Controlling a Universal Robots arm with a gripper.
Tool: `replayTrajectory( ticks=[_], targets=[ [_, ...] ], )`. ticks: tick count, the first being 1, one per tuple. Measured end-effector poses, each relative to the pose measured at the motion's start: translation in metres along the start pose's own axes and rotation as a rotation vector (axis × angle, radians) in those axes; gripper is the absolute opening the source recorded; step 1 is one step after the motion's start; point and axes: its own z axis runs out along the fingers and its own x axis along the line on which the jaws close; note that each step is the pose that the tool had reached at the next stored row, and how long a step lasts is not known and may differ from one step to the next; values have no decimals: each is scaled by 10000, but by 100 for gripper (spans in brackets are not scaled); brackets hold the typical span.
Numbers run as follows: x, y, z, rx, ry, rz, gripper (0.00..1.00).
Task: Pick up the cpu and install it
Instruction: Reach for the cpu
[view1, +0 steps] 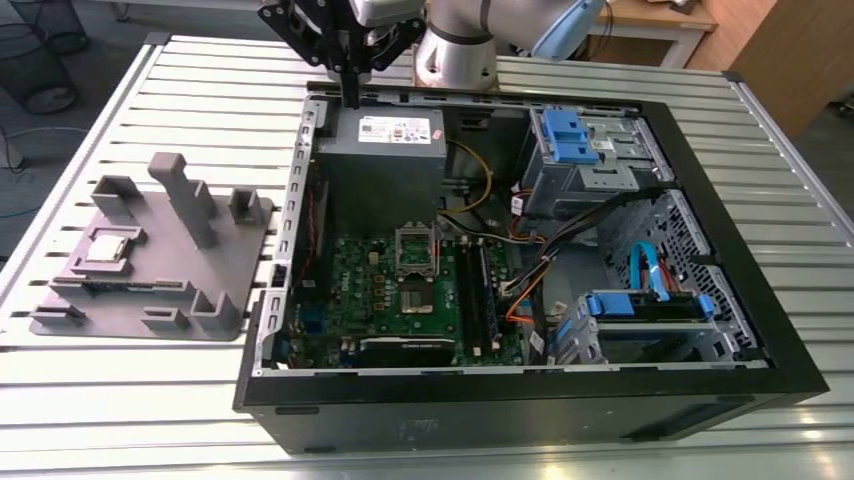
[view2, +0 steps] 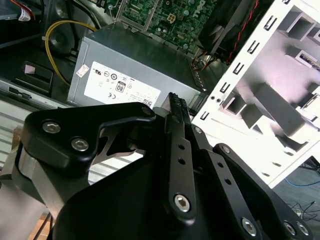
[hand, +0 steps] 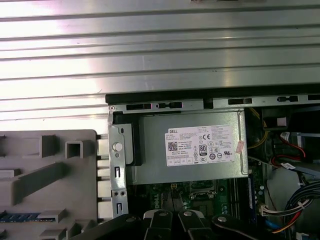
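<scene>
Plainly, the pickup has not yet been begun. Nearest in the exterior view, the open computer case (view1: 534, 390) is seen lying on the slatted bench (view1: 174, 100). The green motherboard (view1: 367, 300) is seen inside it, and the cpu socket (view1: 418, 268) appears uncovered and unfilled near the board's middle.

At about 9 o'clock of the socket, outside the case, the grey tray (view1: 147, 315) is set on the bench. The cpu (view1: 110, 247) is lodged flat in a recess of the tray, silvery top up, with nothing touching it.

Farther back the power supply (view1: 380, 150) is found. At its 12 o'clock, over the case's far rim, the tool (view1: 350, 92) is held pointing down. In the second wrist view the tool (view2: 174, 100) is seen with its fingers pressed together and nothing pinched. The cpu lies at roughly 8 o'clock of the tool, well apart.

The approach is judged to be the step in hand. For a grasp, the tool would have to be spread over the tray and the thin chip taken squarely by its edges.
</scene>
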Motion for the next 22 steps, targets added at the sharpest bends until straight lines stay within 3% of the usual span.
replayTrajectory(
  ticks=[9, 22],
  targets=[
    [24, -2, -1, 0, 0, 0, 11],
    [235, -18, -4, -2, -29, -1, 11]
  ],
)
